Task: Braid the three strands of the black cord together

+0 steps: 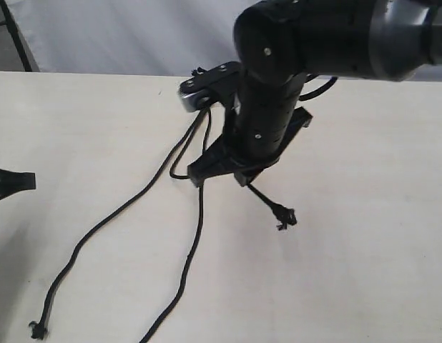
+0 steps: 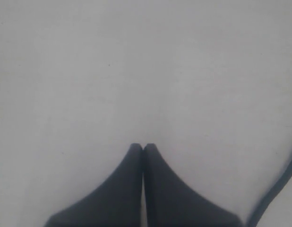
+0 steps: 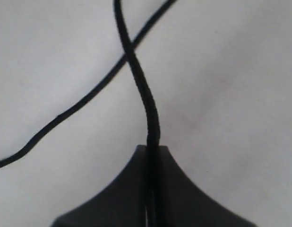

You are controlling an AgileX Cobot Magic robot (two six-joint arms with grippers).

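Left gripper [image 2: 143,147]: jaws together with nothing between them; positioned over bare table [image 2: 89,71], at the left edge of the exterior view.
Right gripper [image 3: 153,150]: clamped on one strand [image 3: 145,94], which leaves the jaws and crosses a second strand [image 3: 75,106].
Cord [image 1: 201,143]: laid on the table, bound at the far end by a grey band [image 1: 196,96]; the three strands fan out from it.
Strand layout: the held strand ends in a knotted tip [image 1: 284,216] just past the right gripper; the other two lie loose, running long toward the near left.
Braid: no woven section can be seen; an early crossing is judged to be in hand.
Risk, slip: the thin strand may be lost from the jaws if it is pulled taut.
Risk, drag: the band is not seen to be fixed; the whole cord may be dragged by a pull.
Risk, snag: loose strands near the right arm may be caught and the crossing undone.
Markings: none readable.
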